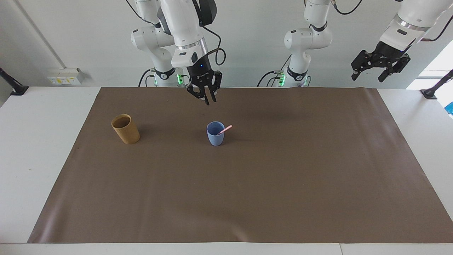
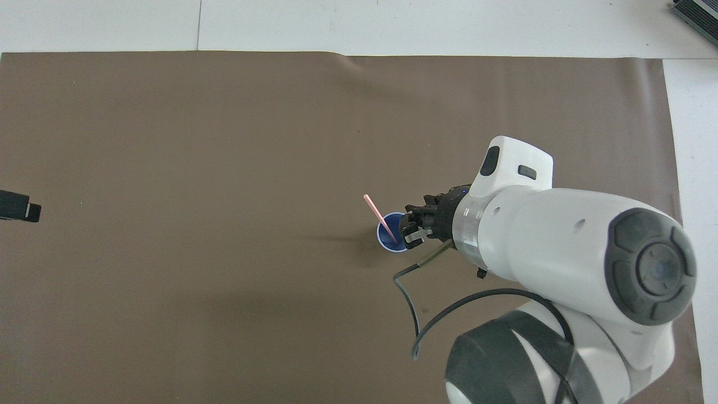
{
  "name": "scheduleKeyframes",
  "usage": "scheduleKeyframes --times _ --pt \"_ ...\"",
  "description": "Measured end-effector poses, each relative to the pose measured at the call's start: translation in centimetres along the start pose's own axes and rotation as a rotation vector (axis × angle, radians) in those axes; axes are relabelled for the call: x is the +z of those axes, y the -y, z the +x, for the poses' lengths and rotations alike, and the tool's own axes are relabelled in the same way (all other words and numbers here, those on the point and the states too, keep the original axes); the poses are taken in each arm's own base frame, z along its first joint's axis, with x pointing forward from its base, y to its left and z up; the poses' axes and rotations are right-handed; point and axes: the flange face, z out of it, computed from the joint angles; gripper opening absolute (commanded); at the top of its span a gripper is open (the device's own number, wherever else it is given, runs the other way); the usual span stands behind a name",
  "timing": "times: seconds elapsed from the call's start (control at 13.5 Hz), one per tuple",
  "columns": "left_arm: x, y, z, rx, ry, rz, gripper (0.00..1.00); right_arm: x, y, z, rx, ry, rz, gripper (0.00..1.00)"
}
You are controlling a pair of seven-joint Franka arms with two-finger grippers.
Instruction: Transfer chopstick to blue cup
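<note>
The blue cup (image 1: pixel 215 134) stands upright on the brown mat, about midway along it. One pale pink chopstick (image 1: pixel 226 129) rests in the cup, leaning on the rim with its free end tilted toward the left arm's end of the table. Seen from overhead, the chopstick (image 2: pixel 374 210) sticks out of the blue cup (image 2: pixel 387 235). My right gripper (image 1: pixel 210 102) hangs above the cup with its fingers parted and nothing between them; in the overhead view the right gripper (image 2: pixel 408 230) covers part of the cup. My left gripper (image 1: pixel 368 76) waits open, raised high at its own end.
A tan cup (image 1: pixel 125 128) stands upright on the mat toward the right arm's end, level with the blue cup. The brown mat (image 1: pixel 247 194) covers most of the white table. The left gripper's tip (image 2: pixel 19 206) shows at the overhead view's edge.
</note>
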Motion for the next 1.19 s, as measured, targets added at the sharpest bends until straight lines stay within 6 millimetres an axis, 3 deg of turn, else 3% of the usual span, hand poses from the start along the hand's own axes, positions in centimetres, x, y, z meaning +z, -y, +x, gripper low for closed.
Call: scheduleKeyframes --times 0.15,0.22,0.45,0.89,1.19 --pt "0.0 0.0 0.0 0.0 0.0 0.0 1.0 -0.6 -0.7 0.1 0.012 -0.011 -0.005 0.95" --pt "0.0 0.0 0.0 0.0 0.0 0.0 1.0 -1.0 -1.6 0.2 0.026 -0.019 -0.01 1.0" --pt "0.0 0.0 0.0 0.0 0.0 0.0 1.0 -2.3 -5.9 0.1 0.099 -0.038 -0.038 1.0" --pt "0.0 0.0 0.0 0.0 0.0 0.0 1.0 -4.7 -16.4 -1.6 0.284 -0.001 -0.089 1.0" --pt "0.0 0.0 0.0 0.0 0.0 0.0 1.0 -6.9 -20.6 -1.0 0.351 0.019 -0.092 1.0"
